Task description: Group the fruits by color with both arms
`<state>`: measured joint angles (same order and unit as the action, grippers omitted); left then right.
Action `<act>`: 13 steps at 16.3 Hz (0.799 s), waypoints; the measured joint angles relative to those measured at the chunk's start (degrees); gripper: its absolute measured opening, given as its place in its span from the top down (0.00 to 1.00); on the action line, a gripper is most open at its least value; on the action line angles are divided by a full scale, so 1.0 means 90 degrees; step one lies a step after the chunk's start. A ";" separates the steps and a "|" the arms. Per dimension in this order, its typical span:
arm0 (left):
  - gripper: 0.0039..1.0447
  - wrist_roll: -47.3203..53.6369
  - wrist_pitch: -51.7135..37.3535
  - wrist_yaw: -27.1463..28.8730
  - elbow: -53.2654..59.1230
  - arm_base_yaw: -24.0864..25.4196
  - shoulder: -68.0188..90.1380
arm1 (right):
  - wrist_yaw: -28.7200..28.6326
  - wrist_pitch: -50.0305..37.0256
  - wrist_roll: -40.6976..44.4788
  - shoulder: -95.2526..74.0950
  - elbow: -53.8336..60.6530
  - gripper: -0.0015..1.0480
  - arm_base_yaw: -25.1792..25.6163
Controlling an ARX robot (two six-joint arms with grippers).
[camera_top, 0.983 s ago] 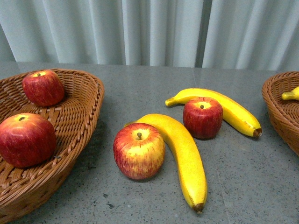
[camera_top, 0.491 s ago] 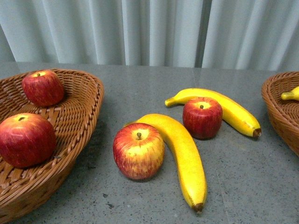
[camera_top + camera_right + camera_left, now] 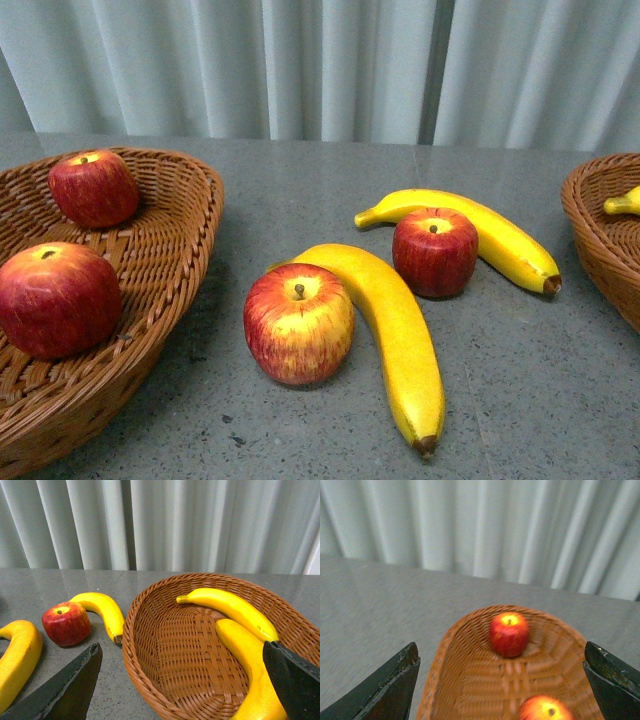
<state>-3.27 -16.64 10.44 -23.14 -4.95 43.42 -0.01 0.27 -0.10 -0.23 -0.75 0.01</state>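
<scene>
Red apples in wicker basket

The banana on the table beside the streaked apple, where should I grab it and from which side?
Probably across its half nearer the brown tip, coming straight down. The banana lies flat, and the streaked apple crowds its left side farther back, so only that near stretch is free on both sides.

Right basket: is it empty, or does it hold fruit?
Not empty: the right wrist view shows two bananas lying inside the basket.
</scene>
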 joint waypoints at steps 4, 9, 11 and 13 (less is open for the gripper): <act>0.06 0.1100 0.0070 -0.1307 -0.1654 -0.1081 0.2414 | 0.0000 0.0000 0.0000 0.0000 0.0000 0.06 0.0000; 0.06 0.2091 0.1190 -0.2645 -0.2769 -0.2069 0.4167 | 0.0000 0.0000 0.0000 0.0000 0.0000 0.06 0.0000; 0.06 0.2312 0.1411 -0.2841 -0.2846 -0.2297 0.4520 | 0.0000 0.0002 0.0000 0.0000 0.0000 0.06 0.0000; 0.06 0.2630 0.1537 -0.2880 -0.2846 -0.2395 0.4758 | 0.0000 0.0000 0.0000 -0.0002 0.0000 0.06 0.0000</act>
<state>20.40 -2.81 -15.49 -48.75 -26.50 86.24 -0.01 0.27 -0.10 -0.25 -0.75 0.01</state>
